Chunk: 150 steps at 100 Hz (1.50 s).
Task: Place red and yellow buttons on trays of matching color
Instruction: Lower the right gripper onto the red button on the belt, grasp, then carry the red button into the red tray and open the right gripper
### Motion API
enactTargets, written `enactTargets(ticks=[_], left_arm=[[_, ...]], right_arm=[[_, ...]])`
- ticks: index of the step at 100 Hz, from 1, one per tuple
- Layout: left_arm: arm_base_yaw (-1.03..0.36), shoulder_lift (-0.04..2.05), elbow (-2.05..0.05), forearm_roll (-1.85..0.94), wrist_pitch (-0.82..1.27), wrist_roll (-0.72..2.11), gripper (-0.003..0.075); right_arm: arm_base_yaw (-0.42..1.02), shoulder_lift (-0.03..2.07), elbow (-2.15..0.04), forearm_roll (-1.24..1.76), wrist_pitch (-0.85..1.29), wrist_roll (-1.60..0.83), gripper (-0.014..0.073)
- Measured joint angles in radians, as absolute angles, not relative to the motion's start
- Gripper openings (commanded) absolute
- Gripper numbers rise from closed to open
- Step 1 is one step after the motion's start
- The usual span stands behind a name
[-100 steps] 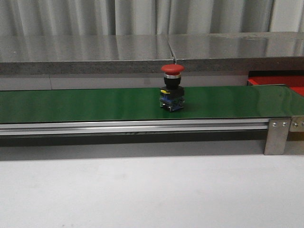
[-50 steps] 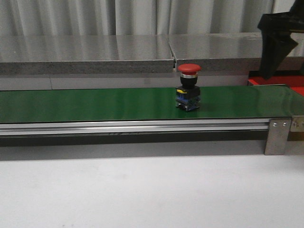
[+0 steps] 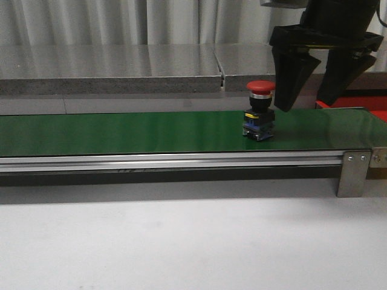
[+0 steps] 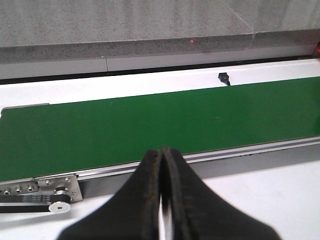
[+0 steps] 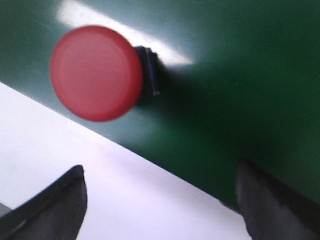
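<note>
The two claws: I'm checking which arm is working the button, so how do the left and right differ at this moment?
The right claw is open, its fingers spread wide; the left claw is shut, fingers pressed together. The right claw hangs just above the green belt beside the red button, not touching it; the left claw has no button near it in its wrist view, only bare belt. Both are black and hold nothing.

Your right gripper (image 3: 309, 106) hangs spread beside the red button (image 3: 260, 112) (nothing crowds it), green belt (image 3: 121, 133) bare leftward, grey ledge (image 3: 109, 78) behind.
</note>
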State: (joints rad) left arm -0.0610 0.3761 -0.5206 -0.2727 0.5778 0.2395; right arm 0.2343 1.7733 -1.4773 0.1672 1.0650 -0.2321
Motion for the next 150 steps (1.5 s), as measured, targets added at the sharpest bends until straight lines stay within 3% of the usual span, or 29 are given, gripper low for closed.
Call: enactTargets(ticks=[29,53,63,100,150], left_arm=[[-0.061,0.376,-0.521,-0.273,0.578,0.24,-0.0019],[-0.061,0.376,-0.521,-0.273,0.578,0.24,-0.0019],[-0.061,0.376,-0.521,-0.273,0.578,0.24,-0.0019],[-0.061,0.376,-0.521,-0.273,0.578,0.24,-0.0019],[-0.061,0.376,-0.521,-0.273,0.578,0.24,-0.0019]], right_arm=[[0.24,1.79,-1.485,0.218,0.983,-0.273,0.0583],[0.24,1.804,-1.486,0.219,0.91,-0.275,0.0309],[0.24,1.804,-1.486,0.219,0.899,-0.275,0.0248],[0.209,1.77,-1.486,0.224,0.856,-0.23,0.0246],[-0.101,1.749,-1.487,0.224,0.782,-0.1,0.0246]])
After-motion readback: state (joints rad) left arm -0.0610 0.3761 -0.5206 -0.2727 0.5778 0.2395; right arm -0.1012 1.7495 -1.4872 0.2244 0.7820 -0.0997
